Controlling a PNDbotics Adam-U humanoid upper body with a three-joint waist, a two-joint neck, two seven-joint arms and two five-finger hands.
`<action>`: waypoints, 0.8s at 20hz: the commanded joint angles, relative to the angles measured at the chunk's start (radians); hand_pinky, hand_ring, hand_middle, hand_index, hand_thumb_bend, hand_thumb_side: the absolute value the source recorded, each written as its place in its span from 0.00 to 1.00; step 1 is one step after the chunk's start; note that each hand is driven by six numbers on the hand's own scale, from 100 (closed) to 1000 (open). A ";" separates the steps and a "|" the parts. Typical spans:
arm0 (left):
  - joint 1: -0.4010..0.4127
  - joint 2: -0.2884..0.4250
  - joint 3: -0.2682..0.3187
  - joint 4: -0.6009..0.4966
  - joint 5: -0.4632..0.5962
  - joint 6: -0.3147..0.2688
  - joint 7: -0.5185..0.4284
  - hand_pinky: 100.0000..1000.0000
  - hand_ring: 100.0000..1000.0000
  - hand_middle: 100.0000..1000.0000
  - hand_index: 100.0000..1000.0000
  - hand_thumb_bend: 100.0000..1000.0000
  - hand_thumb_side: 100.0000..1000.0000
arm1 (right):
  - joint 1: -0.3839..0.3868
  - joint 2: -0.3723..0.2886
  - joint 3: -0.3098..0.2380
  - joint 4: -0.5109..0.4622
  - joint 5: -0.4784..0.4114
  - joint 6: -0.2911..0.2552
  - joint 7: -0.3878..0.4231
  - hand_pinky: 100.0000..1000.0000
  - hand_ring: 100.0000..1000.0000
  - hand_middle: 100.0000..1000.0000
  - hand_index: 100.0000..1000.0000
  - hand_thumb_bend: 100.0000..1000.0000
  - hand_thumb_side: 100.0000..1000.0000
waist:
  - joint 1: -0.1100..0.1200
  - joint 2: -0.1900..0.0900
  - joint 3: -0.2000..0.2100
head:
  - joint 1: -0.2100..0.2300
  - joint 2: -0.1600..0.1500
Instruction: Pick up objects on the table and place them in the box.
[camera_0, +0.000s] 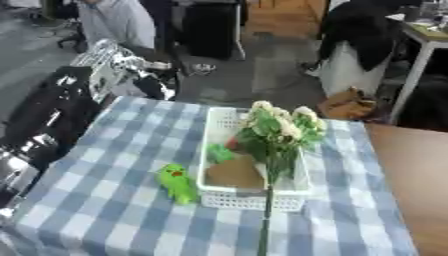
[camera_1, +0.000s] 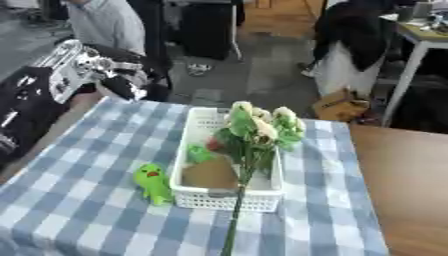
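A white basket (camera_0: 229, 199) holds cream flowers (camera_0: 282, 125) whose stem overhangs its front; a green toy (camera_0: 178, 183) lies beside it.

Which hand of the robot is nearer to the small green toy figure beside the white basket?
Left. The left hand is raised beyond the table's far left corner, well up-left of the small green toy figure on the checked cloth. The right hand shows in neither view.
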 joint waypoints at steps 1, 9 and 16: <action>-0.003 0.068 -0.017 0.036 -0.012 -0.034 -0.016 0.77 0.93 1.00 1.00 0.00 0.49 | -0.004 -0.042 -0.005 -0.015 0.006 -0.056 -0.049 0.70 0.72 0.66 0.65 0.00 0.51 | 0.016 -0.014 0.003 | -0.006 -0.005; 0.075 0.103 -0.040 0.068 0.058 -0.109 -0.062 0.88 1.00 1.00 1.00 0.18 0.64 | 0.000 -0.044 -0.003 -0.015 0.012 -0.062 -0.046 0.70 0.72 0.66 0.65 0.00 0.51 | 0.019 -0.011 0.004 | -0.017 -0.007; 0.092 0.104 -0.092 0.033 -0.094 -0.317 0.133 0.89 1.00 1.00 1.00 0.41 0.62 | -0.006 -0.041 0.002 -0.015 0.010 -0.061 -0.041 0.70 0.72 0.66 0.65 0.00 0.51 | 0.019 -0.008 -0.001 | -0.018 0.000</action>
